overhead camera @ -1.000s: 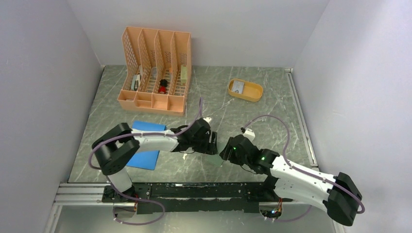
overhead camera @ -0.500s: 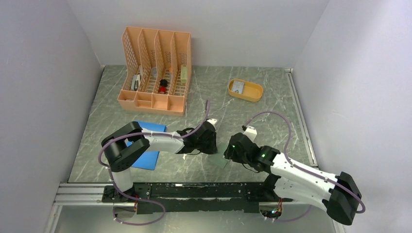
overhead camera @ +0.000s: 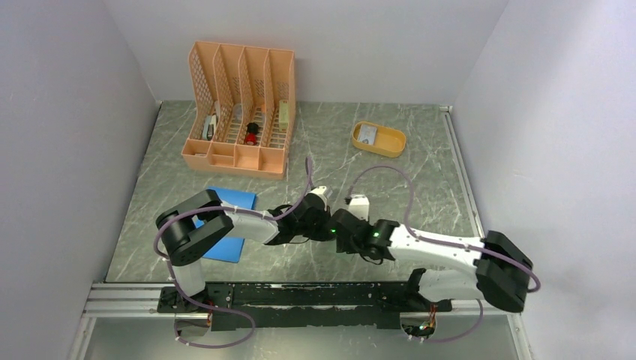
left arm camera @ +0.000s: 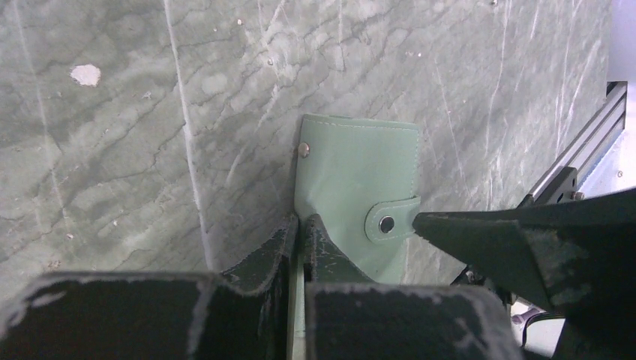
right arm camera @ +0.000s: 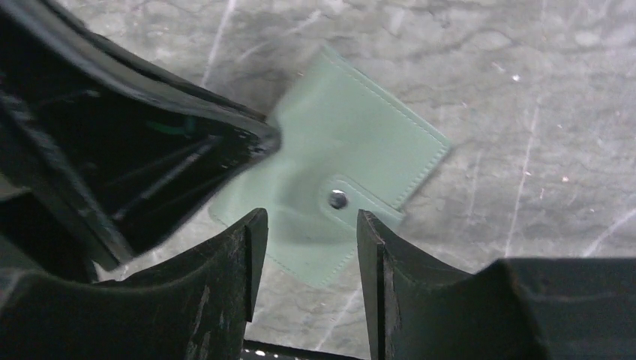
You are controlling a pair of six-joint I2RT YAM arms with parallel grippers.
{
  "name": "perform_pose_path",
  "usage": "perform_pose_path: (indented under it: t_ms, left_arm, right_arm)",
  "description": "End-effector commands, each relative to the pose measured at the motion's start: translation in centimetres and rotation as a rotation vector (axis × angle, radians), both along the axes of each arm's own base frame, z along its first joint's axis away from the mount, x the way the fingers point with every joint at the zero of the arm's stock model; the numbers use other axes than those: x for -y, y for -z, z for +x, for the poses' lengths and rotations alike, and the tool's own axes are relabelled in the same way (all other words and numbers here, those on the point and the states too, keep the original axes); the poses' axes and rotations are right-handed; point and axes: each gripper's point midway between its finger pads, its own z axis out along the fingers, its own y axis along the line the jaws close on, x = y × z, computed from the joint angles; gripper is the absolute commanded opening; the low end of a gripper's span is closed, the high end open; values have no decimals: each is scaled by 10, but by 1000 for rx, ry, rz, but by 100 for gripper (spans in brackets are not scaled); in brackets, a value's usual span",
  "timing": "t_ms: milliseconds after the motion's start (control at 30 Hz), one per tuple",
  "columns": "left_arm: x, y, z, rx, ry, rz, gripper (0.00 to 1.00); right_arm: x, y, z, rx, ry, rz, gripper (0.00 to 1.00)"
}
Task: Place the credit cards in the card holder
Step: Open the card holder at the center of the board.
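At the near edge, both arms reach inward from the mounting rail (overhead camera: 120,300) and meet low over the front middle of the marbled grey-green tabletop (overhead camera: 337,172).

The left tool (left arm camera: 300,225) is clenched on the far-left edge of the card holder (left arm camera: 358,176). Its two fingers are pressed together, with a strip of the sage-green cover pinched between them. The holder is folded closed, and its tab (left arm camera: 390,222) is snapped down across the open side. A second, bare metal stud sits near a far corner. Whether the holder rests fully on the tabletop or is slightly raised cannot be told.

The right tool (right arm camera: 310,225) is released, with its fingers spread on either side of the snapped tab, just above the cover. In its own wrist view they do not appear to touch the holder. From overhead, the two tools hide the holder completely.

To the left, partly under the left arm, lies a flat blue pad (overhead camera: 225,246).

Farther back on the left stands a peach mesh file organizer (overhead camera: 240,112) with four slots. It holds a few small items, including a red-and-black one.

Far back on the right, well apart from the holder, is a mustard-yellow oval tray (overhead camera: 391,144). A pale credit card (overhead camera: 366,133) lies inside at its left end. How many cards are stacked there cannot be told.
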Motion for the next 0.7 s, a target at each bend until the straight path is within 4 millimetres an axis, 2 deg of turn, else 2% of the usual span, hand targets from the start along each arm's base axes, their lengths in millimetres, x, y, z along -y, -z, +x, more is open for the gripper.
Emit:
perform_pose_path:
  t_ms: [0,100,233,400,533,667]
  left_arm:
    - [-48,62,-40,-143,42,227,5]
    - [-48,61,-40,-143,47,222,5]
    - [-47,59,-41,-142,52,214,5]
    - [-48,59,-42,-141,54,205,5]
    - [-49,58,-43,-139,55,196,5]
    - [-51,55,-44,-134,52,185,5]
  right_arm:
    - [1,-6,11,82,11,-187,52]
    - [8,-2,13,98,28,-316,51]
    - [17,-1,13,103,53,-405,49]
    - [23,8,8,74,72,-441,46]
    - [19,17,5,51,66,-436,44]
    - [22,36,-3,2,68,-430,40]
